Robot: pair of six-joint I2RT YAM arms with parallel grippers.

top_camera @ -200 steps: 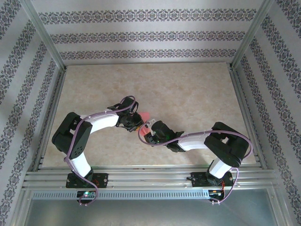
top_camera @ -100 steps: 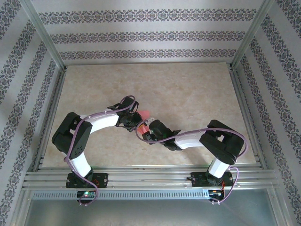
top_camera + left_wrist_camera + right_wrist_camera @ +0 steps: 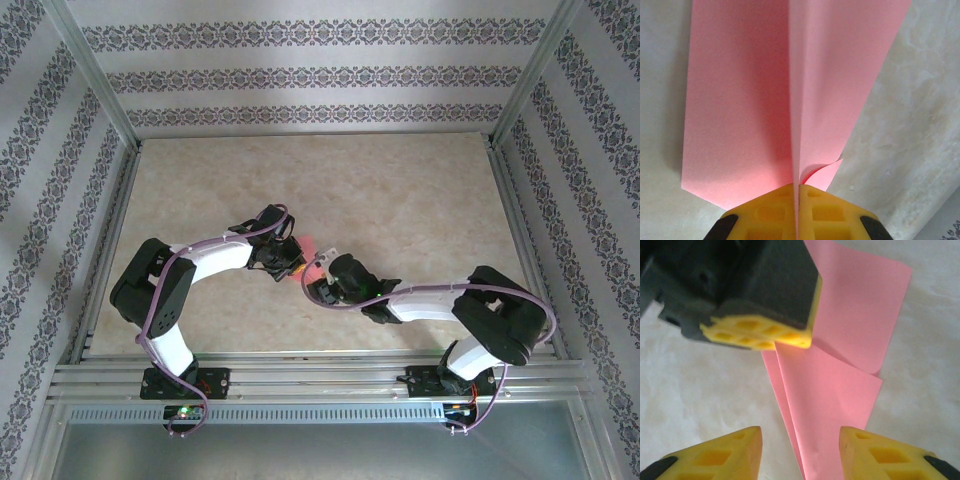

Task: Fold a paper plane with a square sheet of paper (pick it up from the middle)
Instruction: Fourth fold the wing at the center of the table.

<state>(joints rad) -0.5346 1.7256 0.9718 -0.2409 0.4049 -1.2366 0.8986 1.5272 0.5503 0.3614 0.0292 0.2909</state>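
Note:
The square sheet of paper (image 3: 740,100) is salmon pink and folded, with a raised centre crease and overlapping flaps. My left gripper (image 3: 798,186) is shut on that crease, its yellow pads pressed together with the paper edge between them. In the right wrist view the paper (image 3: 830,400) lies on the table under the left gripper (image 3: 760,335). My right gripper (image 3: 800,430) stands open with the narrow end of the paper between its fingers, touching neither. From above, the left gripper (image 3: 292,265) and right gripper (image 3: 316,280) meet mid-table beside a pink corner of the paper (image 3: 312,247).
The beige marbled table (image 3: 400,190) is bordered by aluminium rails (image 3: 300,372) at the near edge and patterned walls on three sides. The two arms nearly touch at their wrists in the middle of the table.
My right gripper has opened and let go of the paper, and its elbow has swung right. My left gripper has closed fully on the crease.

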